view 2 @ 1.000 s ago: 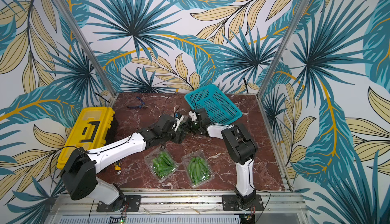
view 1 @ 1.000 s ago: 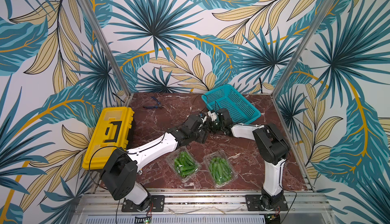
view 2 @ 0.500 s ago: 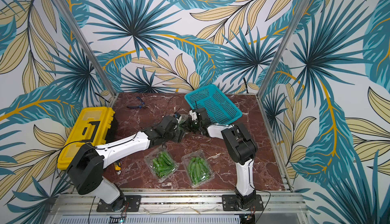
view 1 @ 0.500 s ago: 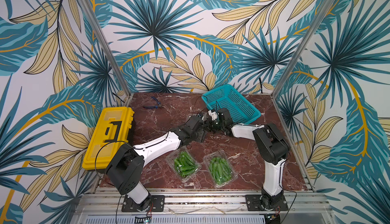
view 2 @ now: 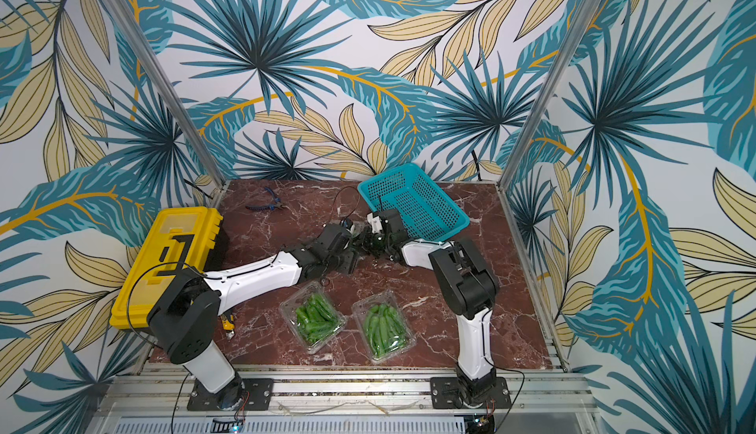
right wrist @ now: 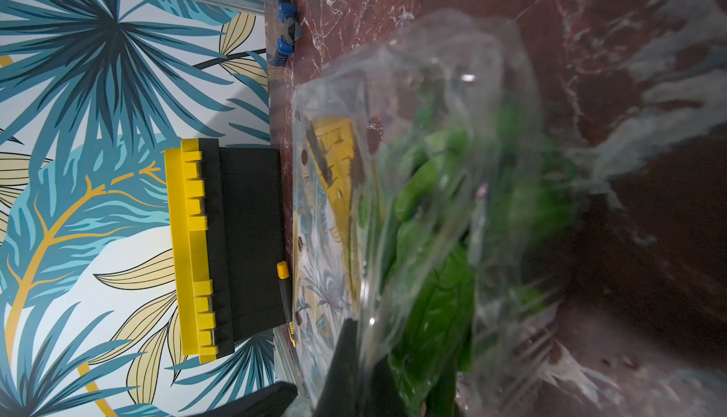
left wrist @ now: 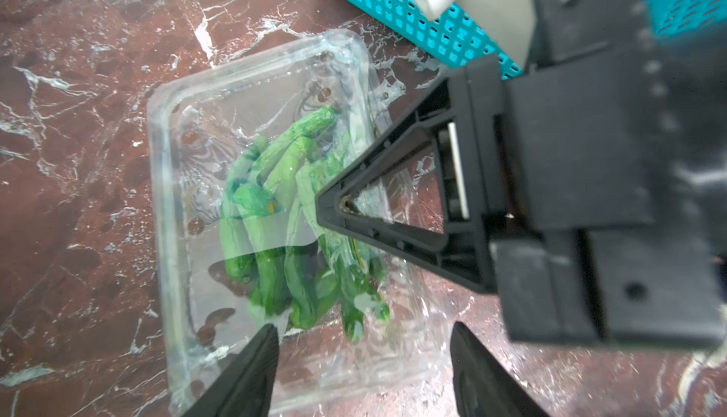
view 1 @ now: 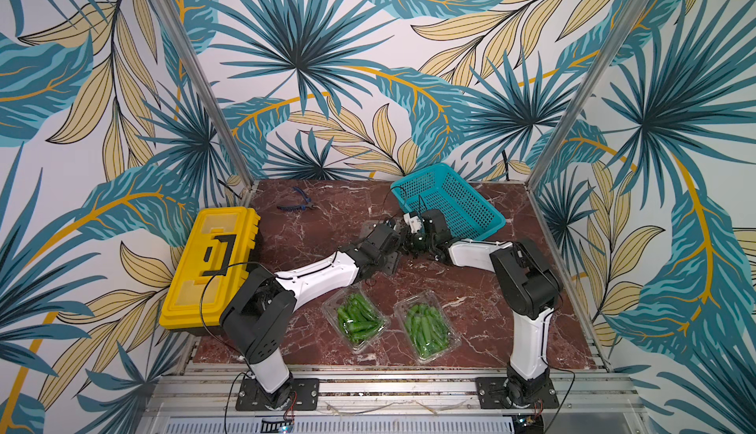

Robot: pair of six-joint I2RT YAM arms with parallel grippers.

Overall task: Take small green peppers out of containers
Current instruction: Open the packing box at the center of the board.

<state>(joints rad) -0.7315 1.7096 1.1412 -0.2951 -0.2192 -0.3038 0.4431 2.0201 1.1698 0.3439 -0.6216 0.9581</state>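
"What had the arms got hold of?"

"The third container (left wrist: 161, 199), a clear, thin-plastic clamshell with rounded corners. It lay on the red-brown marbled worktop (left wrist: 78, 159), just beside the teal perforated basket (left wrist: 393, 2). The right gripper (left wrist: 326, 204), black and wedge-shaped, had its jaws clenched on the flimsy plastic along one long side."

"And the other arm?"

"The left gripper (left wrist: 362, 328) hung over one short end of the box, its jaws released and spread wide."

"Where were the peppers?"

"The small green peppers (left wrist: 275, 206) were heaped inside that box. They were slim, glossy and slightly curved, seen through crinkled, shiny film. Whether its lid was up, I couldn't tell."

"Anything else?"

"In both top views, the left front container (view 1: 330, 309) and the right front container (view 1: 401, 313) lay side by side nearer the arm bases, each packed with peppers. A blocky yellow toolbox (view 1: 212, 264) with a black handle stood at the left side."
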